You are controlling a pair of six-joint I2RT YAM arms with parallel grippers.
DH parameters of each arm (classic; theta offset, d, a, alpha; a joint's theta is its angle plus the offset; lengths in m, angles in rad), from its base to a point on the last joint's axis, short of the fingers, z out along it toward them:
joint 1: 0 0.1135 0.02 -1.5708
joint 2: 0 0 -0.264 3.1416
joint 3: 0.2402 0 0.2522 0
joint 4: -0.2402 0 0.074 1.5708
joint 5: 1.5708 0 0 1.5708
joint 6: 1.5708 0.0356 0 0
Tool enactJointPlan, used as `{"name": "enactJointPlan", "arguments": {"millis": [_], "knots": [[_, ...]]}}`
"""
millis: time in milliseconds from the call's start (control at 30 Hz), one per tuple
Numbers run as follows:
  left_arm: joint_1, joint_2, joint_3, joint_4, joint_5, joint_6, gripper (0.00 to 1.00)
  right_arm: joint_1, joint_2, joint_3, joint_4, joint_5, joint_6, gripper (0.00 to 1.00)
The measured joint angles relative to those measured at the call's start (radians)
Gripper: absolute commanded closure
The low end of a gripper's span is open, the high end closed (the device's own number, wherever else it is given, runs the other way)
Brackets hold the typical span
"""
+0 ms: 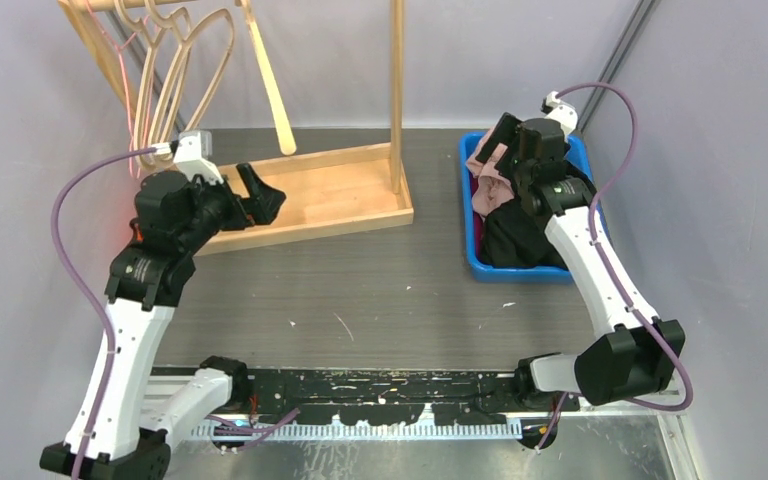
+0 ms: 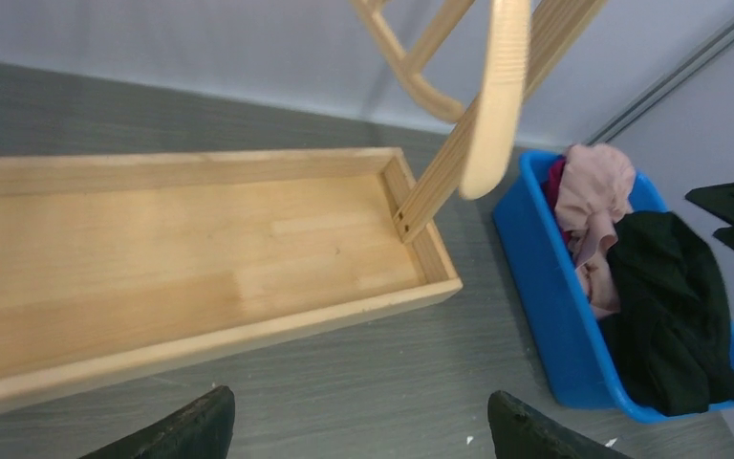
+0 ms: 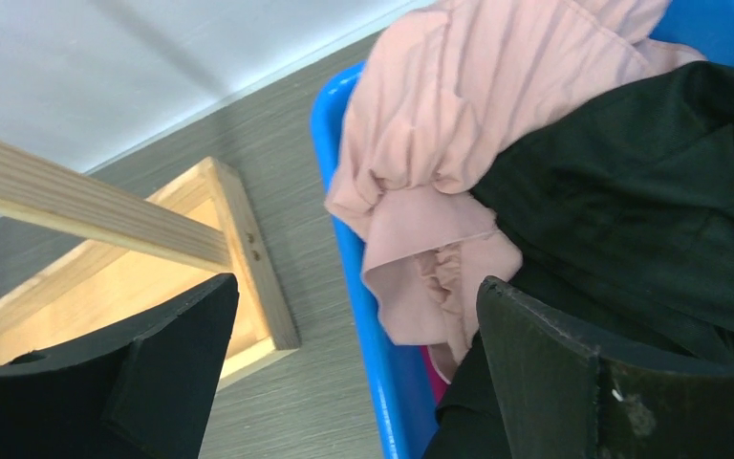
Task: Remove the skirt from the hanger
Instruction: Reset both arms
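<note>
A grey table (image 1: 380,290) is occupied on the left by a pale wooden garment rack with a tray-shaped base (image 1: 340,195), from which curved wooden hangers (image 1: 175,70) are hung, bare as far as can be seen. On the right a blue plastic bin (image 1: 520,270) is set, its long axis running away from the arms. A black cloth (image 1: 515,235) is heaped at its near end and a pink gathered cloth (image 3: 440,143), judged to be the skirt, at its far end. The right gripper (image 3: 354,296) is held directly over the pink cloth, spread wide and empty. The left gripper (image 2: 358,411), equally wide, is poised well apart, above the tray. The pink cloth is still to be picked up.
</note>
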Motion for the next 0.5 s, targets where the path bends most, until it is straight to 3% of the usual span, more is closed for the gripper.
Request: {"name": "enactJointPlan", "arguments": {"millis": [500], "knots": [[-0.171,0.1,-0.013,-0.042,-0.317,0.022,0.01,0.029,0.031,-0.035,0.064,0.096,-0.024,0.0]]}}
